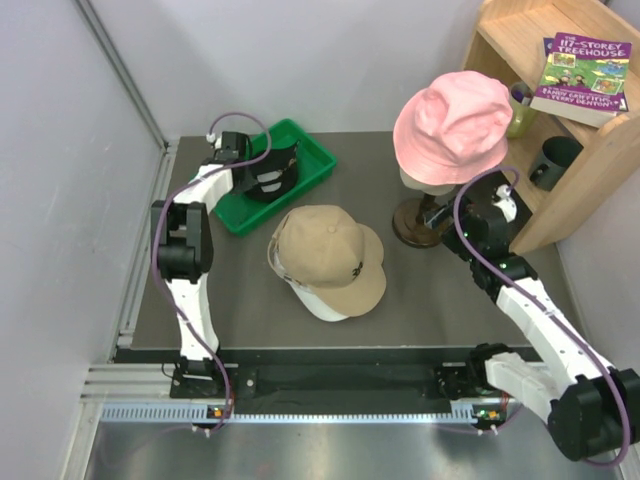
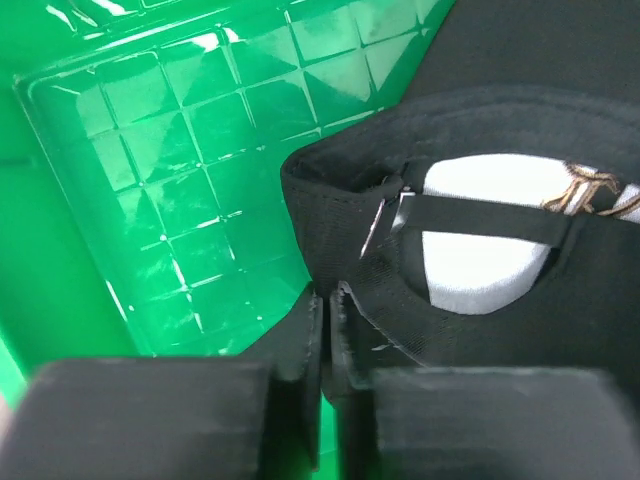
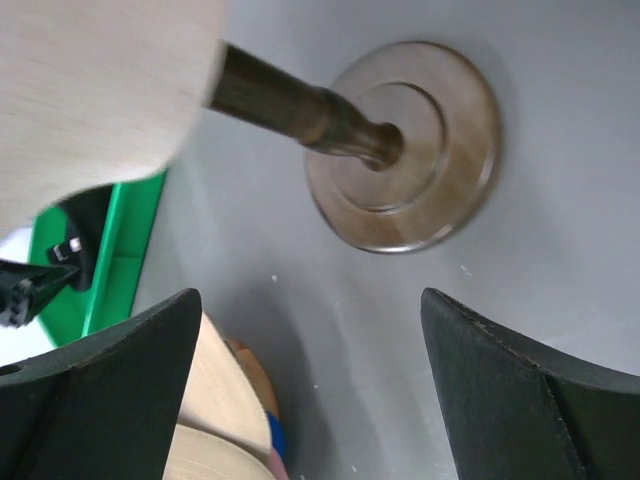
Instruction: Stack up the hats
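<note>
The left arm (image 1: 185, 250) is extended forward; the left gripper (image 2: 325, 318) is angled down, jaws drawn almost together. The right arm (image 1: 530, 300) is bent inward; the right gripper (image 3: 310, 305) is spread wide.

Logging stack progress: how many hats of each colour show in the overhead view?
pink hat: 1
tan hat: 1
white hat: 1 (only its peak shows, under the tan one)
black hat: 1
Total: 4
</note>
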Controlling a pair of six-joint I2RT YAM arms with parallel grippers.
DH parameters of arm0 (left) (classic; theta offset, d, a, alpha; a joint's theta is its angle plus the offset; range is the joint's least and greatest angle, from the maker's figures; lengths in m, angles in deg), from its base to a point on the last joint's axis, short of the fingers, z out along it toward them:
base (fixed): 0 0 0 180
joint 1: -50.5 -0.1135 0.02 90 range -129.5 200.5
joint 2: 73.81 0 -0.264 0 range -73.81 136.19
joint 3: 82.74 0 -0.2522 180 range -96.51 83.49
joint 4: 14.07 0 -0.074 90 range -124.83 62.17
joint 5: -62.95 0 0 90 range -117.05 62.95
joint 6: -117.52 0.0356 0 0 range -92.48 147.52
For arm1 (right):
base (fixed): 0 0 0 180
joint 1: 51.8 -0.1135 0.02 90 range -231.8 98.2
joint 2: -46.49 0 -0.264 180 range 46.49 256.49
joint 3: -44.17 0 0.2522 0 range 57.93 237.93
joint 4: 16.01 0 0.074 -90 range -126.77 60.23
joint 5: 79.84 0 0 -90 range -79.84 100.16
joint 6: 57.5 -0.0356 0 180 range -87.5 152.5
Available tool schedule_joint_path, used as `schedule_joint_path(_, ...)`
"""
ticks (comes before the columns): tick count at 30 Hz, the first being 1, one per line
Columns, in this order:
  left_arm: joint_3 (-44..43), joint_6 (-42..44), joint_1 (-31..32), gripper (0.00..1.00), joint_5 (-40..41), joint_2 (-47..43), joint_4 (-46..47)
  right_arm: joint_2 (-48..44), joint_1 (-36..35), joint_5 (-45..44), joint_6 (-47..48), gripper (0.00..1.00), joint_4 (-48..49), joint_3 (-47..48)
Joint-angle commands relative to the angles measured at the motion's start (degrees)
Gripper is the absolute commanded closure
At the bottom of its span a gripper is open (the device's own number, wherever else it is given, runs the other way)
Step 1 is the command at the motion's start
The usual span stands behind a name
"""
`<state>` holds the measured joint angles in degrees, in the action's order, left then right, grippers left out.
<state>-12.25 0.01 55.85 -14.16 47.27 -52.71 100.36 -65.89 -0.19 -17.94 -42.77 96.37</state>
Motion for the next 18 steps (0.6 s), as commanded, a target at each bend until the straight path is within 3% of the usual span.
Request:
schedule_joint_path(1,-2.4,2.5,-0.3,1.0,-0.2,-0.7,1.9,1.3,0.6,2.9,3.9,0.1,5.8,5.5)
schedule_joint_path(6,0.5,7.8,-0.3,1.0,-2.8,-7.5,9.7,-0.1,0.6,1.1,6.3,0.11,4.4,7.7)
schedule_joint_path(18,3.2,15.8,-0.3,1.0,-17.1,-27.9,17.9,-15.4,-0.5,-2.5,9.6,0.18,1.9,8.4)
